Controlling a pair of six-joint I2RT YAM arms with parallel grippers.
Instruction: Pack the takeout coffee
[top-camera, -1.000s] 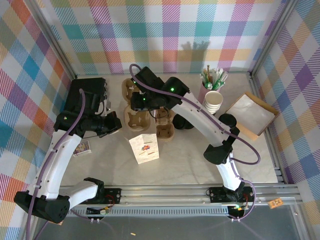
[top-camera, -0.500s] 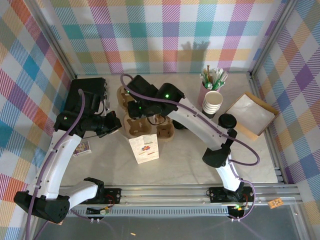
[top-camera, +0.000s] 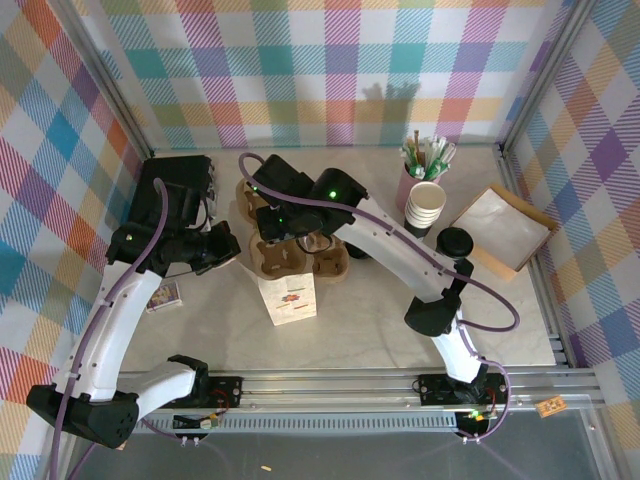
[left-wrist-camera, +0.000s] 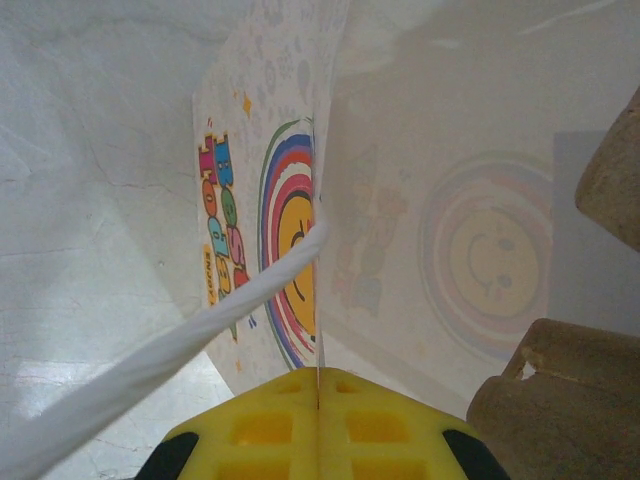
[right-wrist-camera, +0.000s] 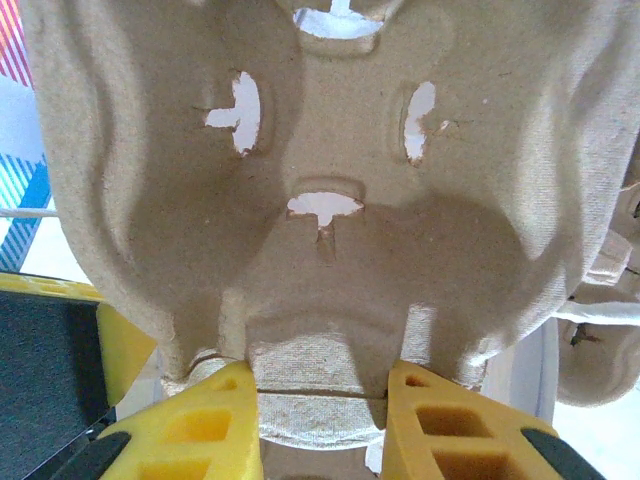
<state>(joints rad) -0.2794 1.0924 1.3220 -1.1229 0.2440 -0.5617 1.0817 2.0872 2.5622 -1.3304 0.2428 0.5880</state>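
My right gripper (right-wrist-camera: 320, 400) is shut on the edge tab of a brown moulded cup carrier (right-wrist-camera: 320, 180), which I see from above. From above, that carrier (top-camera: 278, 256) hangs just behind the top of the white printed paper bag (top-camera: 290, 298). My left gripper (left-wrist-camera: 318, 378) is shut on the bag's thin edge (left-wrist-camera: 318, 250), and the white handle (left-wrist-camera: 180, 345) crosses in front. In the top view my left gripper (top-camera: 238, 250) is left of the carrier. I cannot pick out the takeout coffee for sure. A round black lid (top-camera: 455, 240) stands at the right, and what is under it is hidden.
Another brown carrier lies beside the held one (top-camera: 332, 263). A stack of white cups (top-camera: 427, 205) and a pink holder of sticks (top-camera: 425, 160) stand back right. A flat cardboard tray (top-camera: 500, 228) lies far right, a black box (top-camera: 180, 180) back left.
The right arm has carried the carrier a little toward the front, up to the top of the bag. The left arm has held its place on the bag.
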